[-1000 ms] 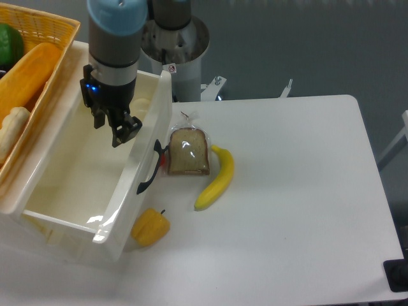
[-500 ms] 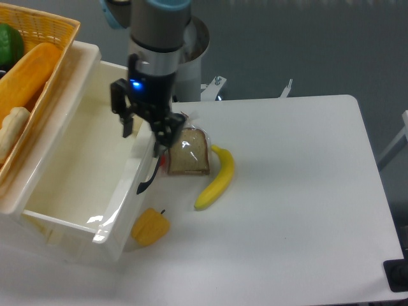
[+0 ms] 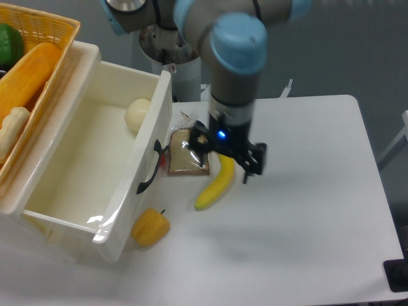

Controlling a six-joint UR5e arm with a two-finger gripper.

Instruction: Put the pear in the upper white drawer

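The pale cream pear [image 3: 138, 115] lies inside the upper white drawer [image 3: 70, 210], against its far right wall. The drawer is pulled open, with its curved black handle [image 3: 149, 171] on the front. My gripper [image 3: 227, 160] hangs over the table to the right of the drawer, above the banana [image 3: 215, 185] and the bread slice [image 3: 185, 155]. Its fingers stand apart and hold nothing.
A yellow-orange bell pepper [image 3: 150, 227] sits on the table below the drawer's front. A yellow woven basket [image 3: 38, 29] with produce stands at the top left. The arm's base column [image 3: 175, 57] is behind the drawer.
The arm has swung right, out of the drawer and over the bread and banana. The pear, hidden behind the gripper before, now lies uncovered in the drawer.
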